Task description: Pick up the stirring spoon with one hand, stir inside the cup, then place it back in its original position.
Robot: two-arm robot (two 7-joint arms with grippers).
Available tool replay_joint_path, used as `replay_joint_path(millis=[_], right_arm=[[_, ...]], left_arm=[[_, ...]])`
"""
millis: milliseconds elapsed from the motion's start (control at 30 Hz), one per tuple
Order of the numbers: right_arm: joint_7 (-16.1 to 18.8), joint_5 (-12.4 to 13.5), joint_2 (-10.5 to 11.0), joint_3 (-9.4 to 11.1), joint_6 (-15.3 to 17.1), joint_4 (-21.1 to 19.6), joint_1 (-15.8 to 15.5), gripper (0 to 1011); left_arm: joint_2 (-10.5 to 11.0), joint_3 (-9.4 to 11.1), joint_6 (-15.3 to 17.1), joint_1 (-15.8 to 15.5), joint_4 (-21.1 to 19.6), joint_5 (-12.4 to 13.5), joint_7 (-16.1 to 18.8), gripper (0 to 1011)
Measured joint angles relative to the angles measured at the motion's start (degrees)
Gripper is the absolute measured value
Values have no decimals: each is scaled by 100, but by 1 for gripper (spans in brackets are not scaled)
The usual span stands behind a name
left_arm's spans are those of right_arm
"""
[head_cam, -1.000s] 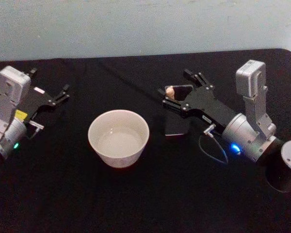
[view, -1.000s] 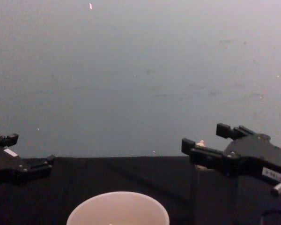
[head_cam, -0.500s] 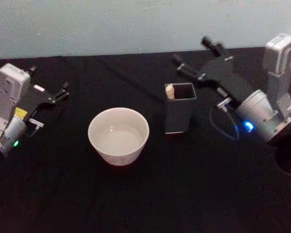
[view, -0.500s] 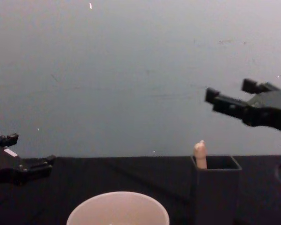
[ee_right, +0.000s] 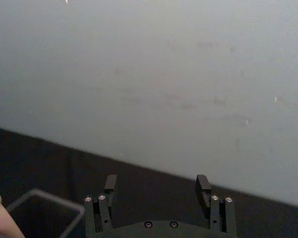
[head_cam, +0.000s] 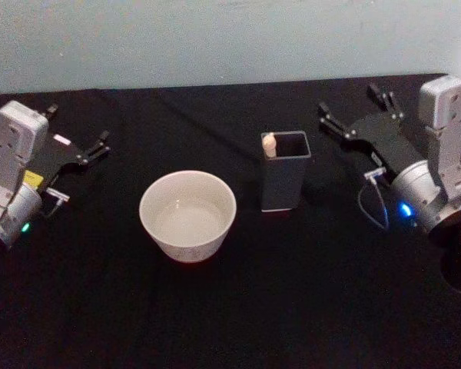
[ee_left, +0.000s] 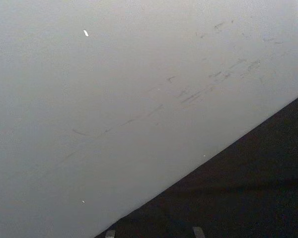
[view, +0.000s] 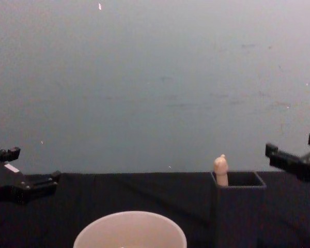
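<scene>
Standing upright in the dark grey holder [head_cam: 283, 181], the stirring spoon [head_cam: 269, 144] shows us only its beige knob at the box's 10 o'clock corner. We see the cup [head_cam: 188, 216] at the holder's 8 o'clock, apart. Our right gripper [head_cam: 353, 111] hovers at 2 o'clock, fingers spread wide, empty. Our left gripper [head_cam: 77, 134] rests far at 9 o'clock, also spread, empty.
</scene>
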Motion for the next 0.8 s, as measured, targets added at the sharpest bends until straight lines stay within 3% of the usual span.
replay_joint_path(millis=[300,800], right_arm=[[-7,-217,-103,-7,89,337,-8,1002],[0,-206,-90,-14,81,302,-6,1002]], left_arm=[[0,0,0,0,0,0,0,1001],[0,0,0,0,0,0,0,1001]])
